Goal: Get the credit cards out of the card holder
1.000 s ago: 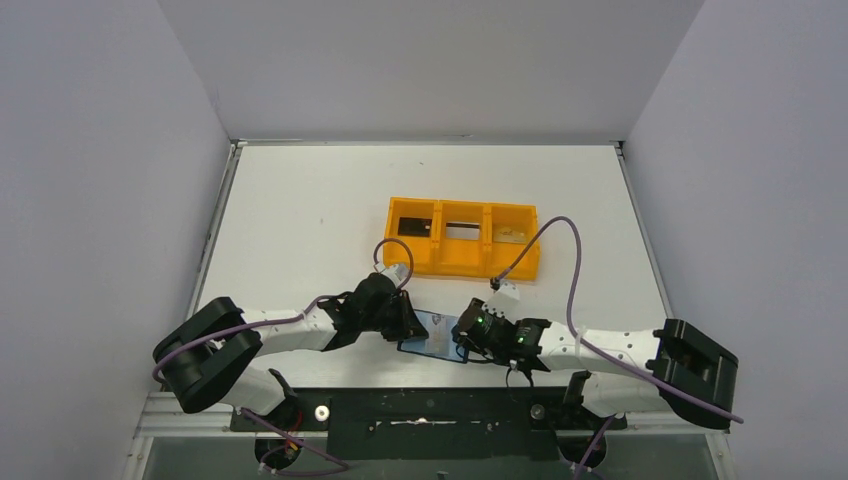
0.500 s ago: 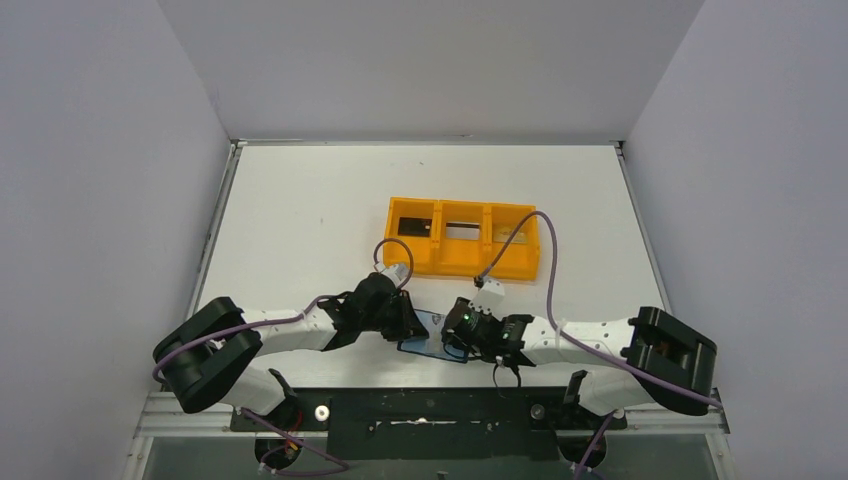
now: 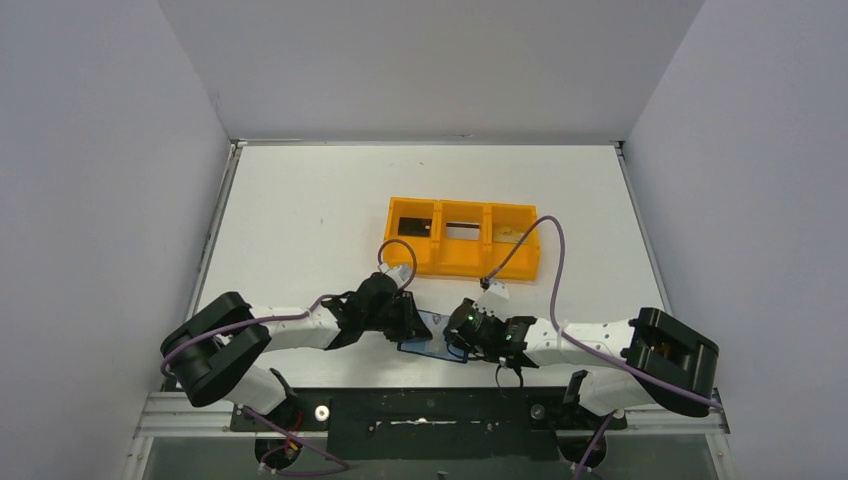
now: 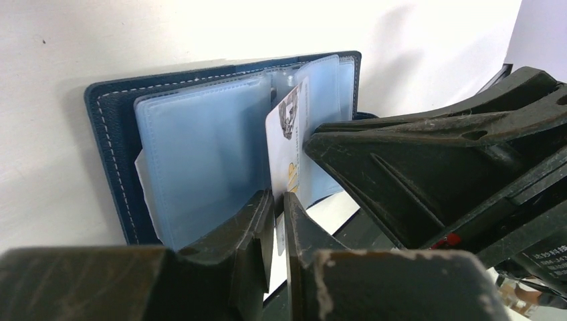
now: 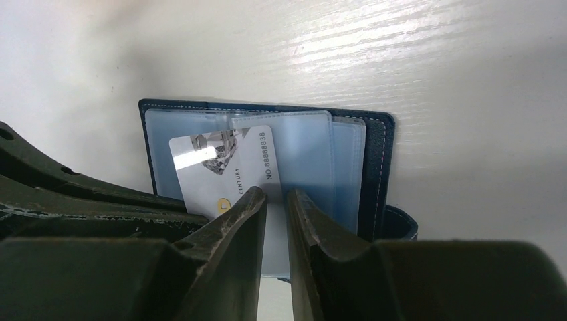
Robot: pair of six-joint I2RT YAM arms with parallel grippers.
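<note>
The left tool (image 4: 277,199), narrow, straddles a white credit card (image 4: 289,144) half out of the open card holder (image 4: 110,134) on the bench (image 4: 67,40), grip unclear, the right tool (image 5: 276,194) equally narrow over the sleeves (image 5: 307,154); next likely needs a firm pinch and straight pull.

the top view hangs high above and behind the arms (image 3: 290,328), tilted forward and down, far enough off to take in the whole tabletop (image 3: 300,200). the left wrist view sits just behind the left tool (image 4: 277,214), very near and low, skimming across the open holder (image 4: 107,147). the right wrist view rides just behind the right tool (image 5: 275,200), equally close, looking at it from the opposite side. both wrist views share the holder and one card (image 5: 227,167) (the top view shows that spot small, near the front edge).
</note>
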